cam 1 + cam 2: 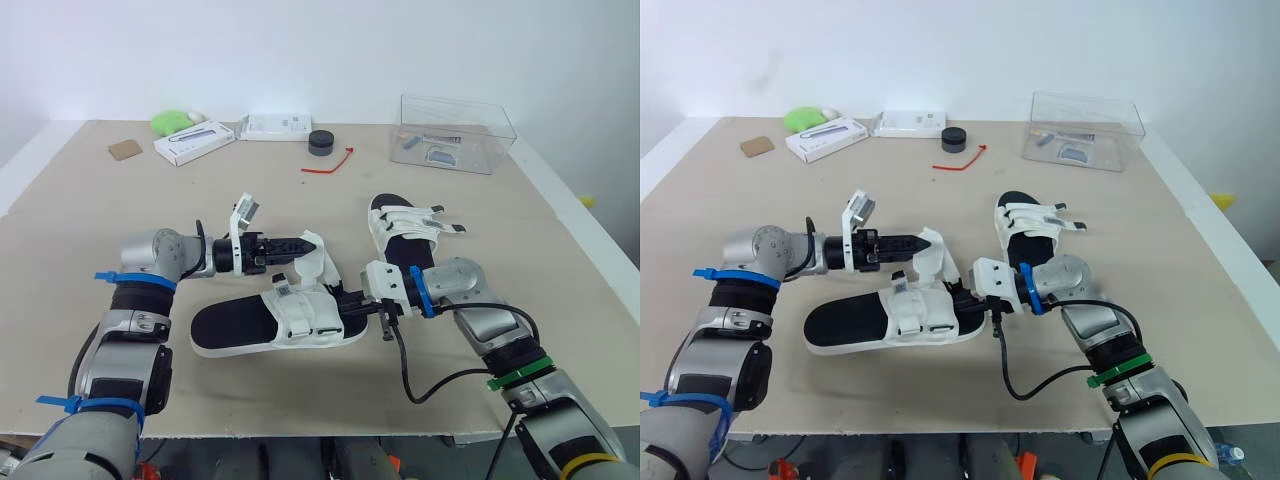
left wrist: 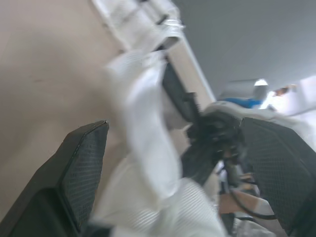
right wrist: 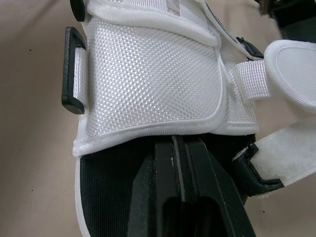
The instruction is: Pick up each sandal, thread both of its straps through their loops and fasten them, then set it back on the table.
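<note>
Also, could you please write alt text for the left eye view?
A white-strapped, black-soled sandal lies on a beige table between two grippers: the left gripper is at its raised strap, and the right gripper is at its strapped end. A second sandal lies farther back.

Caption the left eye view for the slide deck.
Left pincer open around a raised strap of the near sandal; right pincer shut at its edge; second sandal behind.

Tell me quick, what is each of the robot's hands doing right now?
Left gripper: open, fingers on either side of the raised strap of the near sandal.
Right gripper: shut, tips tucked under that sandal's white upper.
</note>
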You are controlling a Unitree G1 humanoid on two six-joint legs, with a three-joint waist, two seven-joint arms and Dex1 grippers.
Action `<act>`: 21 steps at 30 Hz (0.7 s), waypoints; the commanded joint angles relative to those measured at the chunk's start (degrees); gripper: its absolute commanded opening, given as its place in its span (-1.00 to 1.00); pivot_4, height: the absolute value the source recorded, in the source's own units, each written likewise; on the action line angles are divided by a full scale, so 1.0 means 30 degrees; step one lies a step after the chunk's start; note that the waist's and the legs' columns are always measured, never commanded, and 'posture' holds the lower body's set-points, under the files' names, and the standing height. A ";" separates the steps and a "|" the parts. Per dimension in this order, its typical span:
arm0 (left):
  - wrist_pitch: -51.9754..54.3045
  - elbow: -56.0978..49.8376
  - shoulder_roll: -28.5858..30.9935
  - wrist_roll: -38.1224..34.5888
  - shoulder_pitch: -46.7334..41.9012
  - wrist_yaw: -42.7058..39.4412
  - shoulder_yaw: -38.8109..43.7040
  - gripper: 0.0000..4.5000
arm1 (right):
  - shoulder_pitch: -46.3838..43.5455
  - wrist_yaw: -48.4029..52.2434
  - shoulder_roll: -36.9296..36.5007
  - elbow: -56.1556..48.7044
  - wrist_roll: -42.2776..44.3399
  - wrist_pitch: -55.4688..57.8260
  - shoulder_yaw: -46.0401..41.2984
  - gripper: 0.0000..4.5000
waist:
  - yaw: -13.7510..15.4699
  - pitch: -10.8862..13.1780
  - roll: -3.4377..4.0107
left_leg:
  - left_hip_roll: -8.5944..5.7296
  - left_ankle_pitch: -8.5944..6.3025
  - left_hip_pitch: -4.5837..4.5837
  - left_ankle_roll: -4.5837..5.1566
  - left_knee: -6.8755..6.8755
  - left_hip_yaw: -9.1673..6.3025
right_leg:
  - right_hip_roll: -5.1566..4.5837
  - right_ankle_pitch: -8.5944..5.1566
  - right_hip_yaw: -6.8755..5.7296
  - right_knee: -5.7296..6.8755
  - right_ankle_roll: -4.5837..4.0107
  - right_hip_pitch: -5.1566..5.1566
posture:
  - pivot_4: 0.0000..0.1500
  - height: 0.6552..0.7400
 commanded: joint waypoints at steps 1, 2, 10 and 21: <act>0.0400 -0.0187 0.0016 -0.0557 -0.0425 -0.0521 0.0345 0.95 | 0.0258 -0.0060 -0.0271 0.0273 -0.0685 0.0283 0.0109 -1.00 | -0.0005 0.0000 0.0000 | 0.0001 0.0000 0.0000 0.0000 0.0000 0.0000 | 0.0001 0.0000 0.0002 0.0000 0.0000 0.0000 | 1.00 1.00; 0.0645 -0.0346 -0.0051 -0.0753 -0.0475 -0.0635 0.0380 0.95 | 0.0267 -0.0062 -0.0287 0.0260 -0.0678 0.0295 0.0101 -1.00 | -0.0003 0.0000 0.0000 | 0.0000 0.0000 0.0002 0.0000 0.0000 -0.0002 | 0.0001 0.0000 0.0000 0.0001 0.0000 0.0001 | 1.00 1.00; 0.2411 -0.1644 0.0709 -0.1873 -0.0386 -0.1687 0.0120 0.95 | 0.0348 -0.0057 -0.0397 0.0191 -0.0695 0.0293 0.0070 -1.00 | -0.0005 0.0000 0.0000 | 0.0001 0.0001 -0.0001 -0.0002 0.0000 -0.0007 | -0.0002 -0.0001 0.0002 0.0001 0.0001 0.0000 | 1.00 1.00; 0.2630 -0.3922 0.2348 -0.1864 0.1115 -0.3390 -0.1992 0.95 | 0.0378 -0.0060 -0.0431 0.0155 -0.0731 0.0286 0.0106 -1.00 | 0.0001 0.0000 0.0000 | 0.0000 0.0001 0.0000 -0.0003 0.0000 -0.0003 | -0.0008 -0.0003 0.0003 0.0000 0.0002 0.0000 | 1.00 1.00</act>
